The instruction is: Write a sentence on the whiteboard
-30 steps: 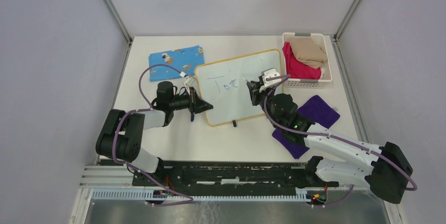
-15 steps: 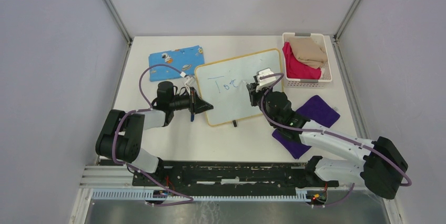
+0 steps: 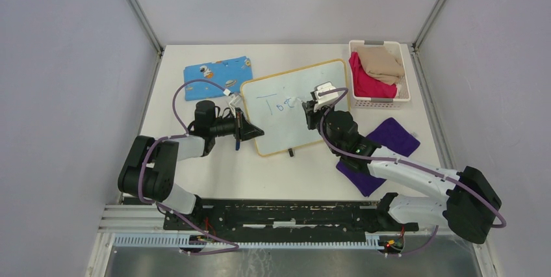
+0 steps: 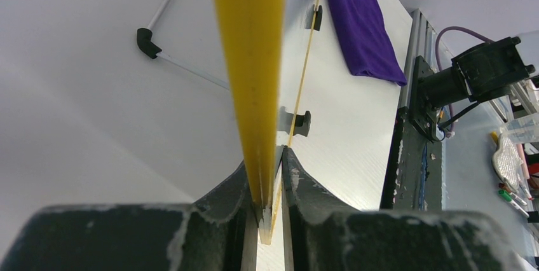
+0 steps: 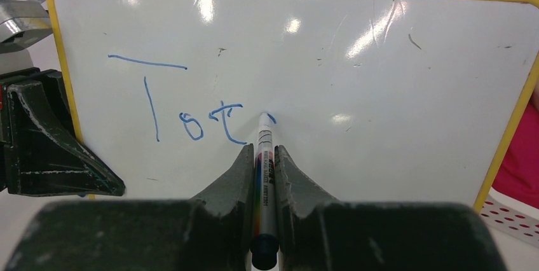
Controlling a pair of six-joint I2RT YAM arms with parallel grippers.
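Three letters of the sentence are down. Left gripper pinches the whiteboard, right gripper the marker; we next need steady tip contact.

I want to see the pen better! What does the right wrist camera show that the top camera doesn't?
Only the right wrist camera shows the marker pinched in the right gripper, its tip touching the board beside a tiny blue stroke. Only the top camera shows the blue patterned cloth and the purple cloth. Both show the whiteboard, the blue writing that reads about "Tot", and the left gripper clamped on the board's edge.
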